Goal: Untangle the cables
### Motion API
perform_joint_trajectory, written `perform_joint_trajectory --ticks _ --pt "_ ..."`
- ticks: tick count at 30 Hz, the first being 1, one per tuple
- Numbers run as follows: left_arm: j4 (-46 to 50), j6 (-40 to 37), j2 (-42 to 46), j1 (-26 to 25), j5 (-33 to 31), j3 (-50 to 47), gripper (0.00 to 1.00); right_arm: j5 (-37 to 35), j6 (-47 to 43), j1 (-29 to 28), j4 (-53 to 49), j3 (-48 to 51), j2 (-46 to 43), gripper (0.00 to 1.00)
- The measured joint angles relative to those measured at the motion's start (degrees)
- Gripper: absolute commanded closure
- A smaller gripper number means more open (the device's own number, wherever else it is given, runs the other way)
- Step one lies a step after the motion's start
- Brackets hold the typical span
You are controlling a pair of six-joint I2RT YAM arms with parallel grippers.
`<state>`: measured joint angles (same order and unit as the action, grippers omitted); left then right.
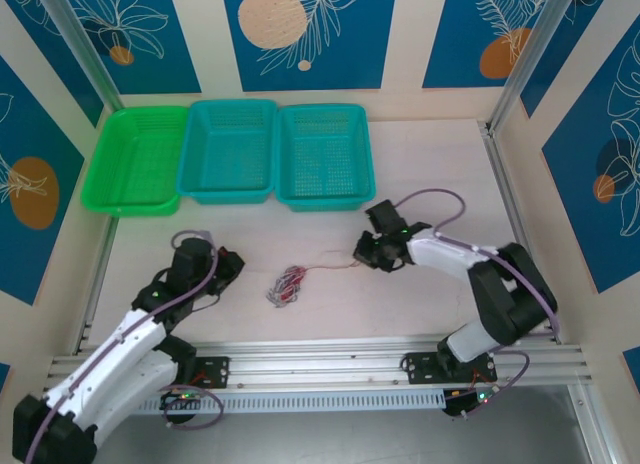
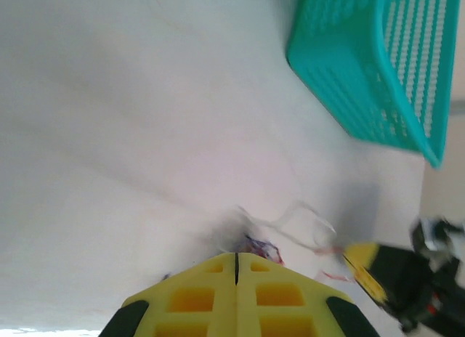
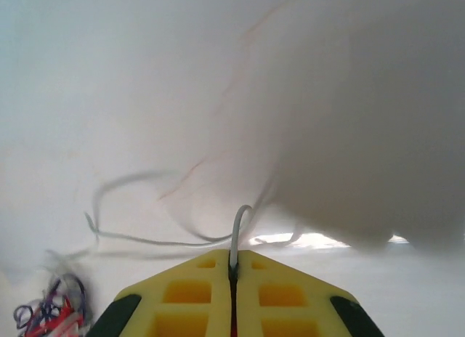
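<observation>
Right gripper (image 3: 233, 268) is pinching the whitish wire (image 3: 239, 222) between clenched fingers, holding it stretched away from the tangled cables (image 1: 285, 285) lying mid-table, likely to tease it free. Left gripper (image 2: 236, 258) is hovering beside them, clenched, apparently empty.

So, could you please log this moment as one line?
left gripper: shut, tips near cable tangle | right gripper: shut on whitish wire, right of tangle | task: tangle not yet undone
</observation>
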<state>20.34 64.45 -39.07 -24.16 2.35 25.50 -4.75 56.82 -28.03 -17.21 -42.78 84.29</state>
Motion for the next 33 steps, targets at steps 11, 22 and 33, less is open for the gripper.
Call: perform_joint_trajectory --ticks 11,22,33 --pt "-0.24 -4.39 -6.25 4.46 4.42 -1.90 1.00 -4.48 -1.84 0.70 -2.36 4.81 -12.35 0.43" --pt "-1.66 -10.01 -7.63 4.46 4.79 -1.29 1.00 -11.98 -21.33 -24.81 -0.52 -13.64 -0.39 0.30" --pt "5.81 -11.17 -5.05 4.61 -3.45 1.92 1.00 -8.57 -24.76 -24.11 2.40 -16.22 17.00 0.74"
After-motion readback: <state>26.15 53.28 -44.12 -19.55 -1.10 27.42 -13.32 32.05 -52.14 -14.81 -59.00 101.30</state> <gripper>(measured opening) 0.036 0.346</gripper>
